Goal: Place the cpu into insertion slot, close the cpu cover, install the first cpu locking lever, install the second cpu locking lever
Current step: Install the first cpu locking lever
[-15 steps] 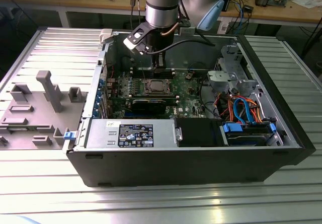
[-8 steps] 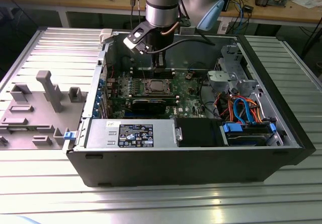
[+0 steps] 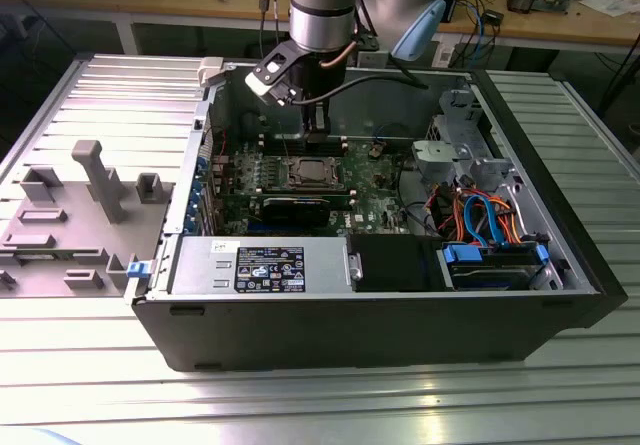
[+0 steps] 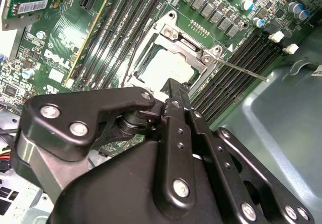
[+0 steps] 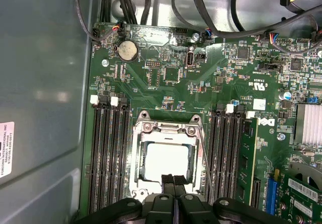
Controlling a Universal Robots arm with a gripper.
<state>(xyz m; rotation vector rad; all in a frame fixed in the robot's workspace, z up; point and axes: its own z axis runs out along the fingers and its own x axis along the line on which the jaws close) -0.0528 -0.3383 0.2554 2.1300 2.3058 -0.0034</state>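
The cpu (image 5: 168,161) lies flat in the insertion slot (image 3: 308,173), its pale metal top showing through the window of the cpu cover (image 5: 168,129). That silver cover is folded down over the chip. A thin locking lever (image 4: 246,71) sticks out from the socket over the memory slots; in the first wrist view the lever (image 5: 204,151) runs along one side of the socket. My gripper (image 5: 174,177) hangs just above the socket's edge, fingers pressed together with nothing between them. In the exterior view the gripper (image 3: 318,133) is right behind the socket.
Black memory slots (image 5: 108,153) flank the socket on both sides. A long green and black expansion card (image 3: 300,205) stands in front of it. Cable bundles (image 3: 480,215) and drive bays fill the case at the exterior view's right. Grey fixtures (image 3: 90,180) sit outside on the exterior view's left.
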